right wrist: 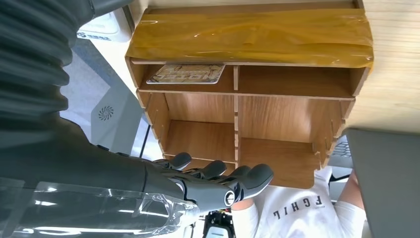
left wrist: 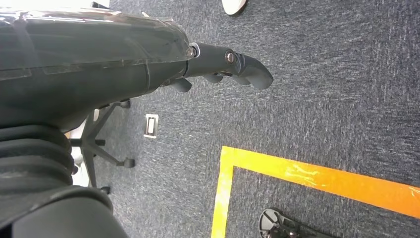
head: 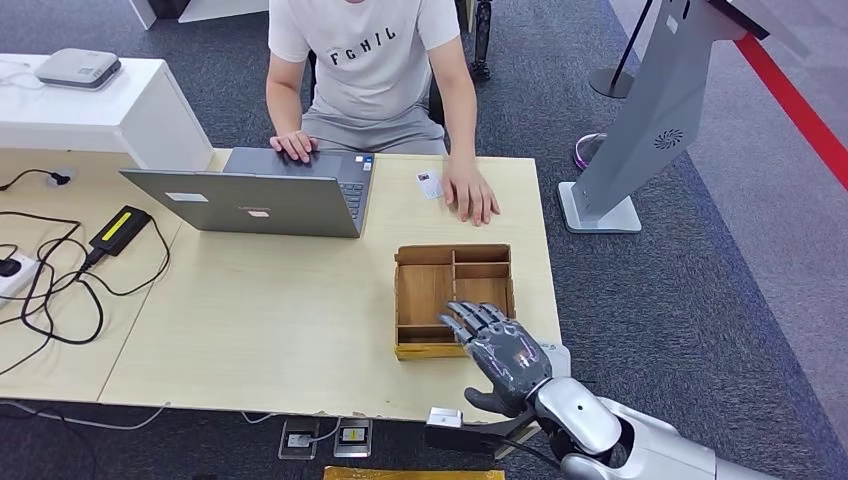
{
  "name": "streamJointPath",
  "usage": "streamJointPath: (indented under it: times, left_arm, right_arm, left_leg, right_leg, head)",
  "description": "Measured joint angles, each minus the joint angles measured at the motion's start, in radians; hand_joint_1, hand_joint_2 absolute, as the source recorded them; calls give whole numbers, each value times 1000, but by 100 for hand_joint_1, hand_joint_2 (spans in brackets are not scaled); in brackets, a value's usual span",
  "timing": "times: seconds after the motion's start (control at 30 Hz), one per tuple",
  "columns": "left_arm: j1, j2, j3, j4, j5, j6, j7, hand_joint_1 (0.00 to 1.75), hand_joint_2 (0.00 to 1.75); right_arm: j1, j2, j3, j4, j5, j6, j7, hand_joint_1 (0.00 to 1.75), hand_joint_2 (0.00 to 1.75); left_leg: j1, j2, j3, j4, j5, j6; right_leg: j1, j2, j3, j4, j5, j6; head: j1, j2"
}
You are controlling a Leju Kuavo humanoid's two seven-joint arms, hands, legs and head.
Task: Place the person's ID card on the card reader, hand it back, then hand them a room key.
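Note:
A small white ID card (head: 430, 184) lies on the far edge of the desk, beside the seated person's hand (head: 471, 196). A wooden compartment tray (head: 452, 251) stands at the desk's right front. In the right wrist view a patterned key card (right wrist: 187, 73) lies in the tray's (right wrist: 247, 34) near compartment. My right hand (head: 497, 347) hovers over the tray's near right corner, fingers spread and holding nothing (right wrist: 218, 181). A flat white device (right wrist: 101, 25), perhaps the card reader, sits by the tray and is mostly hidden. My left hand (left wrist: 223, 62) hangs over the carpet, holding nothing.
An open grey laptop (head: 262, 198) stands at the far middle, under the person's other hand. A power brick (head: 119, 230) and black cables (head: 50, 290) lie at the left. A white kiosk stand (head: 640, 120) rises on the floor at the right. A white cabinet (head: 100, 105) adjoins the desk's far left.

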Motion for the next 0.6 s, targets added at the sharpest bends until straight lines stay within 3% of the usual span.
streamJointPath:
  times: [0.6]
  left_arm:
    - [0,2,0,0,-1,-1,-1,0,0]
  right_arm:
    - [-12,56,-21,127,-17,-7,-37,0,175]
  left_leg:
    - [0,0,0,0,0,0]
  right_leg:
    - [0,0,0,0,0,0]
  head:
    - [0,0]
